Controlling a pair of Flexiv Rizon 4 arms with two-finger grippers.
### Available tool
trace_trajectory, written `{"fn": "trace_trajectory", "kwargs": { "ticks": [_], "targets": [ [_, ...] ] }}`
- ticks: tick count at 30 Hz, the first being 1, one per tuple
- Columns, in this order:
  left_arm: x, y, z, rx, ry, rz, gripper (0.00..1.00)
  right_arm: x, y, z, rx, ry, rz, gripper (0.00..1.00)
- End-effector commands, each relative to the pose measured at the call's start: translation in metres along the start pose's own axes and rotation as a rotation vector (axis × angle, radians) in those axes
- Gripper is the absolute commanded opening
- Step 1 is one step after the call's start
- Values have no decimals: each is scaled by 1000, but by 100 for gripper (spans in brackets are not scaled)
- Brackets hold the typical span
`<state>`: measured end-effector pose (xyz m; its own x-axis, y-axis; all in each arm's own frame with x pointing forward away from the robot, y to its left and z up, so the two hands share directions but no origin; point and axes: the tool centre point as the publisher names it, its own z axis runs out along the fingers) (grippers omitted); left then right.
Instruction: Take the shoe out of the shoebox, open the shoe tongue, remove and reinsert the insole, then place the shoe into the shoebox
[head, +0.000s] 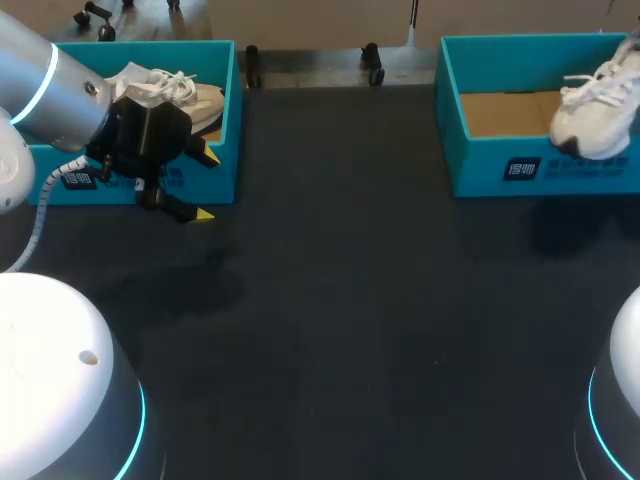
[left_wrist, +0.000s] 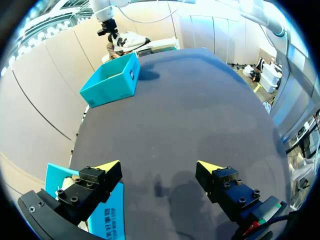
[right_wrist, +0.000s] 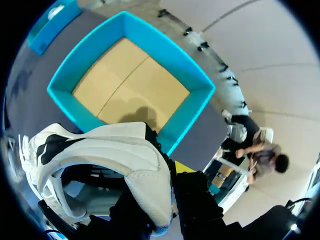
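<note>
Two tools: right tool (right_wrist: 161, 192) pinches the white shoe (head: 595, 100) by its heel, over its shoebox (head: 480, 165) front wall; left tool (left_wrist: 159, 172) gapes empty beside the other box (head: 232, 110). Looks like take-out; next, set it on the tabletop (head: 350, 300).

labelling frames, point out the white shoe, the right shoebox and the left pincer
white shoe (head: 595, 118), head view, side panel
right shoebox (head: 480, 165), head view, front wall
left pincer (left_wrist: 159, 166), left wrist view, midway between its tips
</note>
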<state>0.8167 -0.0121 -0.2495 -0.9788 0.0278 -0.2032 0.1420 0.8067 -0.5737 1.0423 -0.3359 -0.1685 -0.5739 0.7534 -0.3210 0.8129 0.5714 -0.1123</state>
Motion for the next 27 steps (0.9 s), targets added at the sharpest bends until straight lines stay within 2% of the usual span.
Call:
{"fn": "trace_trajectory", "kwargs": {
  "ticks": [1, 17, 27],
  "targets": [
    [1, 0, -1, -3, -1, 1, 100, -4, 3, -1, 31, 16, 207, 0],
    [1, 0, -1, -3, -1, 1, 100, -7, -22, 0, 79, 17, 459, 0],
    [1, 0, -1, -3, -1, 1, 100, -5, -22, 0, 103, 6, 621, 0]
  ]
}}
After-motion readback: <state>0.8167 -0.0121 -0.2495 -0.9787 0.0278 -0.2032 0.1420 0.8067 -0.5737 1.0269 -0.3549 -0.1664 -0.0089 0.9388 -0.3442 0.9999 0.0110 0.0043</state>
